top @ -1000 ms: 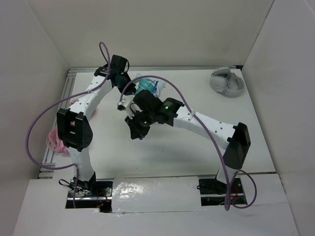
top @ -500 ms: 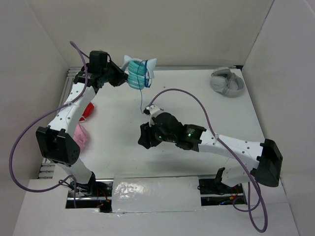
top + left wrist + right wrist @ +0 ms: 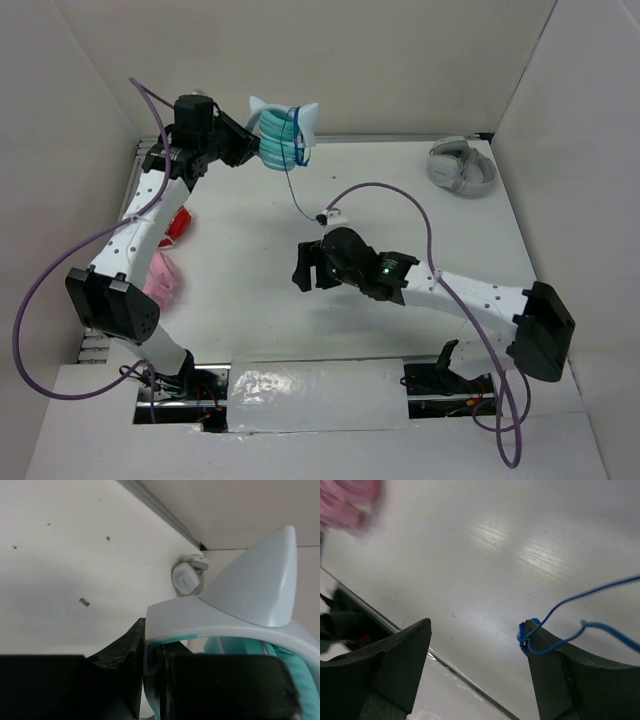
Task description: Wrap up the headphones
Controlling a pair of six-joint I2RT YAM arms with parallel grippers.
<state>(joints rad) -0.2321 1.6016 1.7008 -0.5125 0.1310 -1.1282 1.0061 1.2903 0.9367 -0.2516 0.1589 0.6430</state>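
Observation:
The headphones, teal with a white cat-eared headband, hang in the air over the table's back edge. My left gripper is shut on the headband. In the left wrist view the band runs out from between the jaws of the left gripper, one pointed ear above it. The thin blue cable dangles from the cups towards the table's middle. My right gripper hovers there, open. In the right wrist view the cable loops over the tip of one finger of the right gripper; nothing lies between the fingers.
Grey-white headphones lie at the back right corner and also show as grey-white headphones in the left wrist view. Pink headphones and a red item lie along the left edge. White walls enclose the table.
My right gripper has opened, letting go of the cable, and has drawn back towards the middle. The left arm has lifted the headphones higher over the back edge.

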